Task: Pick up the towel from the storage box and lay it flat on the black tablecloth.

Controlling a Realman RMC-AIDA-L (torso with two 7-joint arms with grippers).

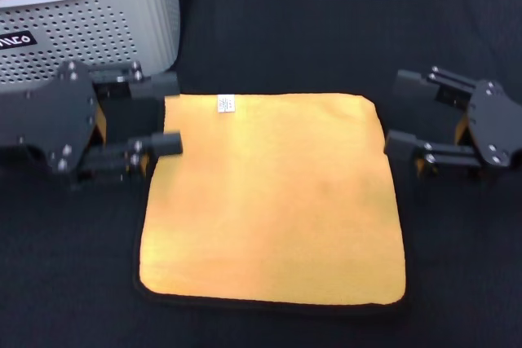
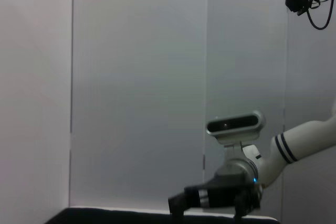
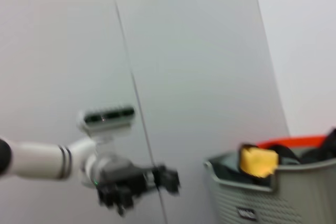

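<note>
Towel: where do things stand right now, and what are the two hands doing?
Left hand open at towel's left edge; right hand open, right edge. Towel flat on black cloth, yellow up. Nothing in the way.

Towel [image 1: 269,201]: soft matt orange cloth, black stitched edging. Tablecloth [image 1: 326,30]: matt black woven fabric. Storage box [image 1: 106,26]: smooth grey perforated plastic.

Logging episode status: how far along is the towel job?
Looks essentially done: the towel lies flat, orange face up, on the black tablecloth, out of the storage box. Nothing is in hand: left gripper and right gripper are open beside its upper corners. Only retracting seems left.
</note>
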